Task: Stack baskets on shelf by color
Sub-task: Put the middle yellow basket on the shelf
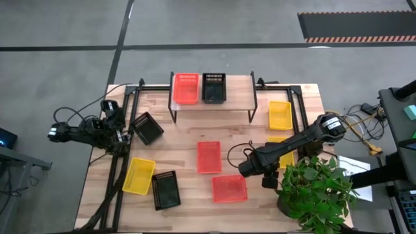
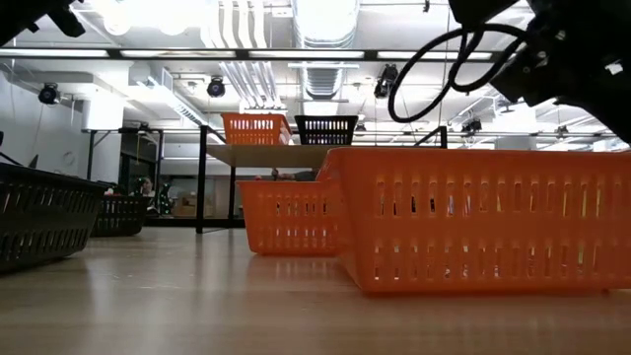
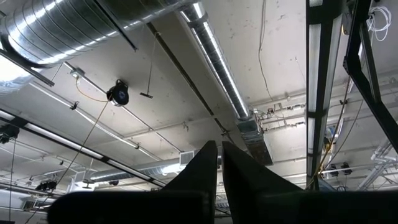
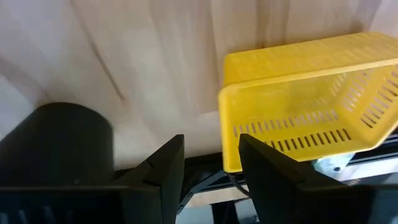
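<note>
Right gripper (image 4: 211, 158) parted, empty, beside yellow basket (image 4: 305, 106), left gripper (image 3: 219, 163) clenched, raised off-table.

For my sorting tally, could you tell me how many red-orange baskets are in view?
3. One red-orange basket sits on the shelf beside a black basket; one lies at the table's middle; one lies near the front edge. None seems hidden.

From overhead we look straight down on the whole worktop (image 1: 195, 140). At worktop level we face the shelf (image 2: 266, 155), which the overhead view shares. Our left wrist view points at the ceiling; our right wrist view looks closely at a yellow basket (image 4: 311, 106).
</note>
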